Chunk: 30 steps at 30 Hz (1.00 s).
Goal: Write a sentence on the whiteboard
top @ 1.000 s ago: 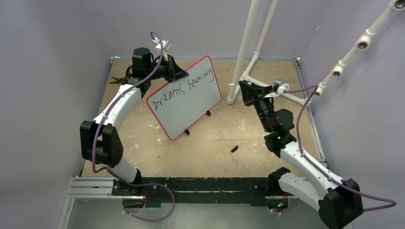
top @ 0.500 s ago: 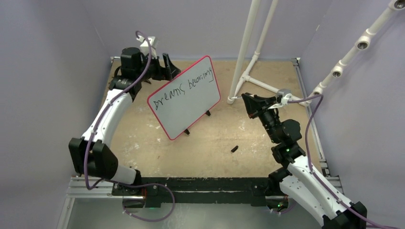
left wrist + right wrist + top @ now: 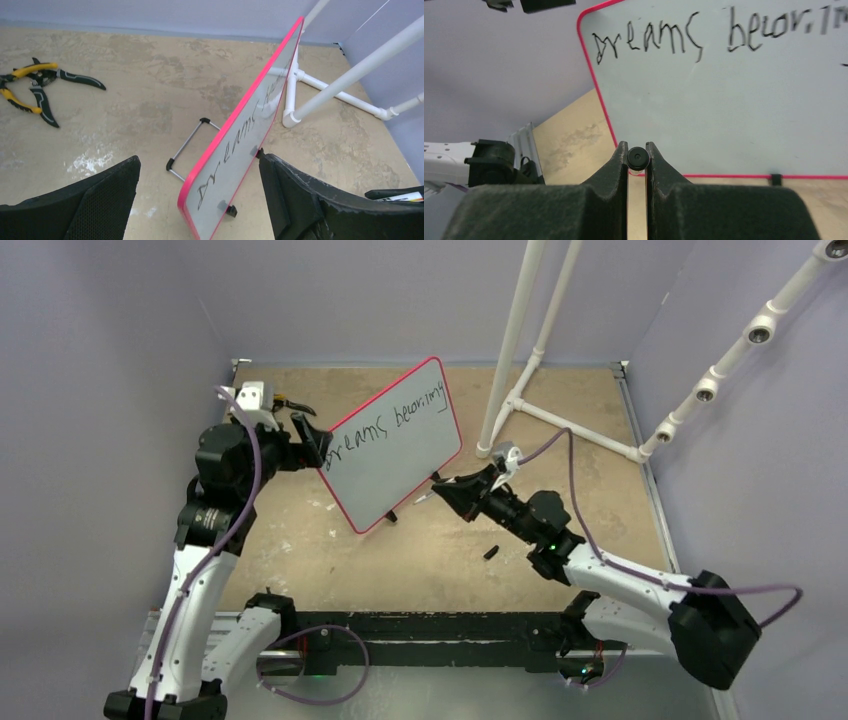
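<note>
Whiteboard: small, rectangular, with rounded corners and a thin pink-red rim. It is standing nearly upright on its black feet, turned at a slant.

Sentence: black handwritten marker, running in one line along the upper face and reading roughly "Dreams becoming".

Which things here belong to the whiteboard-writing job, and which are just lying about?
Job: small white rectangular board with red-pink rim; black handwritten words on it; black marker pen in the right pincer.
Lying about: yellow-and-black pliers; white plastic pipe frame; small black piece.
</note>
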Motion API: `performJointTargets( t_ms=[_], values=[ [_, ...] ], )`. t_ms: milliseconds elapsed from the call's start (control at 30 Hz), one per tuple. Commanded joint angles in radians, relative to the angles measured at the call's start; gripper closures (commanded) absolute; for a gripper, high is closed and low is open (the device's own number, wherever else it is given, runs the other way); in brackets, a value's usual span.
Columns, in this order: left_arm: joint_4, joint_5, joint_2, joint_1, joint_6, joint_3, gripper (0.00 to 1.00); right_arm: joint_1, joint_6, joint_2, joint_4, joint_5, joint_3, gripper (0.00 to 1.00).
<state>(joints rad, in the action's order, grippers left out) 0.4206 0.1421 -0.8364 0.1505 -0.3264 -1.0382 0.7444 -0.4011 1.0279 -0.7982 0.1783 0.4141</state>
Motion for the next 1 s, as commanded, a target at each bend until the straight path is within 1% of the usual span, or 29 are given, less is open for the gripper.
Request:
performJointTargets(
  t_ms=[0,133,300,533,733,767,800,967],
  values=[
    [0.039,0.046,0.093,-0.003,-0.011,0.081,0.12,0.075,-0.019,0.138,-0.260,-0.072,0.019,1.00],
    [0.024,0.099,0.098,-0.003,0.018,0.118,0.15,0.126,-0.020,0.290,-0.387,-0.082,0.083,1.00],
    [0.000,0.013,0.096,-0.003,0.046,0.164,0.17,0.178,-0.019,0.443,-0.470,-0.077,0.185,1.00],
    [-0.078,0.062,0.095,-0.003,0.069,0.240,0.35,0.206,-0.025,0.581,-0.513,-0.088,0.292,1.00],
    [-0.127,0.084,0.126,-0.003,0.104,0.288,0.49,0.226,-0.013,0.643,-0.525,-0.126,0.331,1.00],
    [-0.128,0.081,0.124,-0.003,0.107,0.290,0.54,0.227,-0.012,0.649,-0.529,-0.133,0.333,1.00],
    [-0.126,0.079,0.122,-0.003,0.111,0.290,0.57,0.229,-0.012,0.653,-0.527,-0.144,0.336,1.00],
    [-0.128,0.071,0.117,-0.003,0.120,0.296,0.63,0.233,-0.009,0.670,-0.538,-0.211,0.334,1.00]
  ],
)
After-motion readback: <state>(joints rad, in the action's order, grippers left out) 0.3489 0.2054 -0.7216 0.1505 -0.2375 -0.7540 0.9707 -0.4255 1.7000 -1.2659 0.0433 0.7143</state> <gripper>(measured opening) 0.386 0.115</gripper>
